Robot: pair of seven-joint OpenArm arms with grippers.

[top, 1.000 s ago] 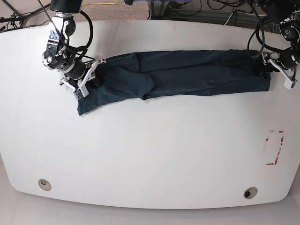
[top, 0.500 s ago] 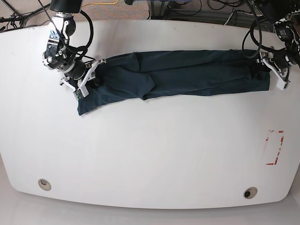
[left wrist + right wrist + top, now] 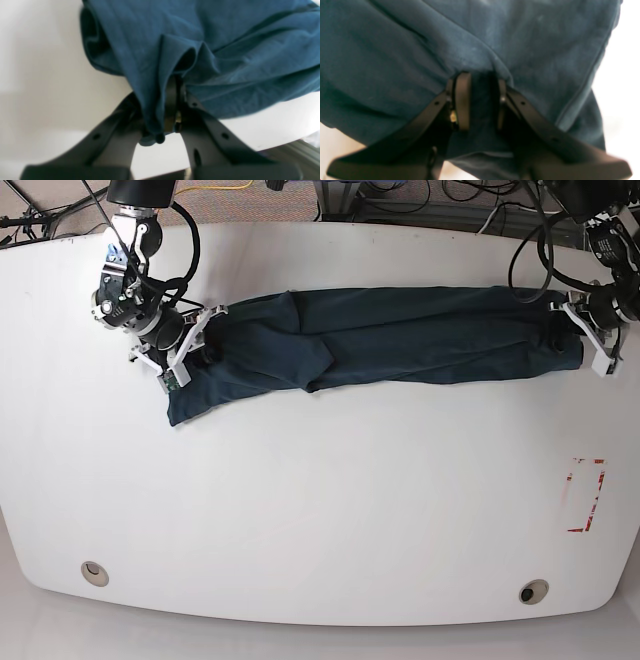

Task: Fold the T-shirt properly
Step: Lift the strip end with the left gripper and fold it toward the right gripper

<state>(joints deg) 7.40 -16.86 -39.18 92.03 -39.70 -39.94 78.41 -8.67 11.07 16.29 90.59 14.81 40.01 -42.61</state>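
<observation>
Dark navy-teal cloth T-shirt (image 3: 390,338) lies in a long band on the white bench (image 3: 320,500), left gripper (image 3: 172,105) and right gripper (image 3: 480,105) fingers each clamped on an end; crosswise folds left.

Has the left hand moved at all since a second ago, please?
Yes. In the base view the left hand has shifted inward and slightly up, away from the table edge and slightly nearer to the red marking, bunching the T-shirt end it grips.

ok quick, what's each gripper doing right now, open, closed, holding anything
Left gripper: closed, pinching a fold of the T-shirt.
Right gripper: jaws slightly apart, with T-shirt cloth between them; a firm grip cannot be told.
</observation>
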